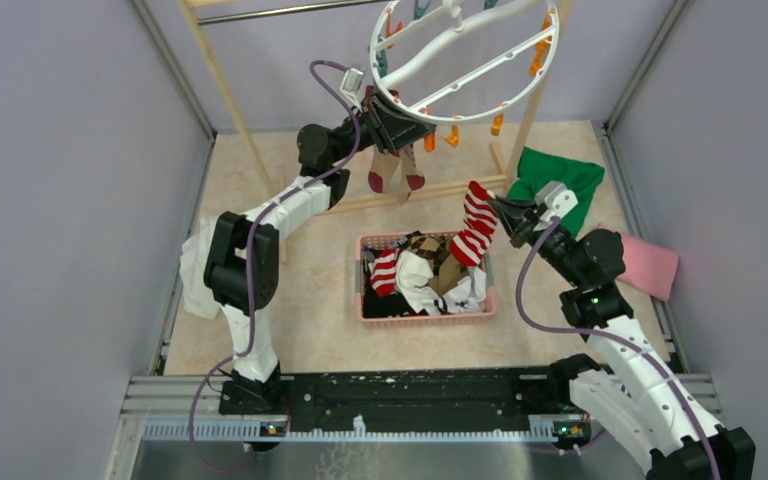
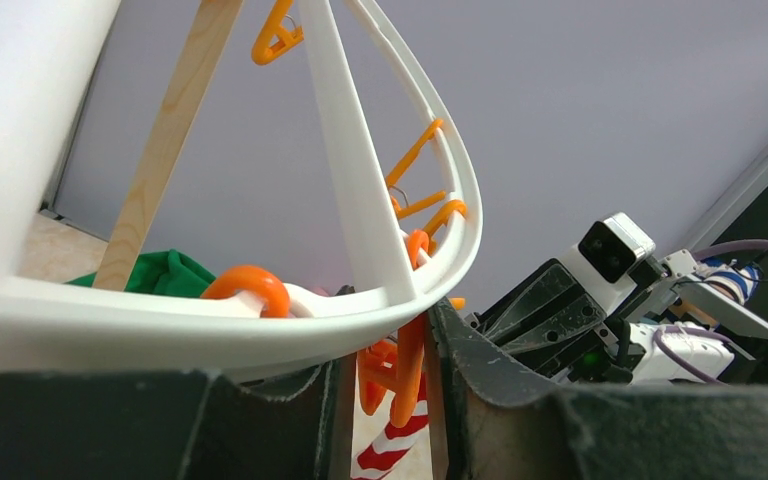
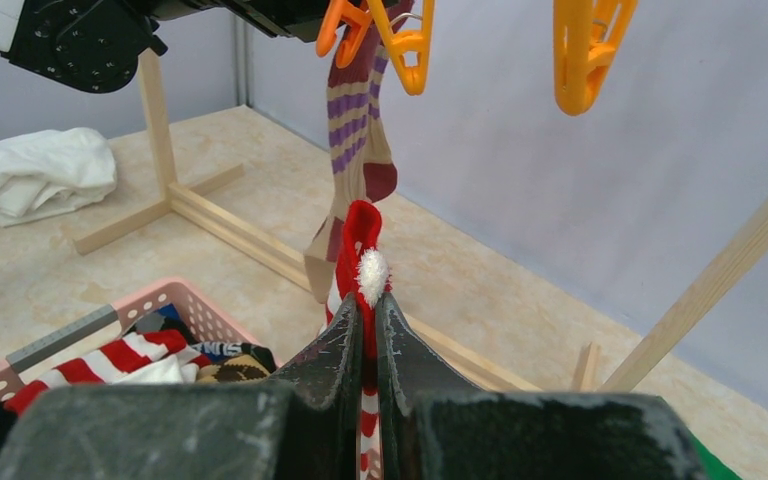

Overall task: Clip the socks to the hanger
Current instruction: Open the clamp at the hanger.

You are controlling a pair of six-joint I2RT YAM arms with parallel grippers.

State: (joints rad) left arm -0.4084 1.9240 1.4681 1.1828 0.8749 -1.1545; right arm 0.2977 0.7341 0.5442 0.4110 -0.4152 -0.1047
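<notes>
**Left at a peg, right pinching a striped sock above the basket**

The hanger point(image 1: 460, 118) hangs tilted from the wooden rack point(image 1: 228, 90) at 12 o'clock of the table. My left gripper point(image 1: 400, 118) is up at the ring's 7 o'clock edge. In the left wrist view its fingers sit partly spread just under the rim, with an orange peg point(image 2: 408, 370) between them. I can't tell whether they're squeezing the peg or only flanking it.

Two tan-and-maroon striped socks point(image 1: 397, 170) dangle below the ring at the same 7 o'clock spot, toes down and clear of the floor.

My right gripper point(image 3: 368, 305) is pressed together on a red-and-white striped sock point(image 3: 360, 235). It pinches the sock near the upper end, and the rest hangs down. From the top camera this sock sits at the basket's 1 o'clock corner, below the hanger and apart from it.

The pink basket point(image 1: 425, 318) is at table centre. Inside it:
- a second red-and-white striped sock point(image 1: 385, 272) at 9 o'clock
- a brown argyle sock point(image 1: 442, 255) at 12 o'clock
- white and black pieces in a jumbled pile that I can't sort out

Outside the basket:
- green cloth point(image 1: 560, 180) at 2 o'clock of the table
- pink cloth point(image 1: 650, 265) at 3 o'clock
- white cloth point(image 3: 30, 175) on the floor by the rack's foot, seen from the right wrist view
</notes>
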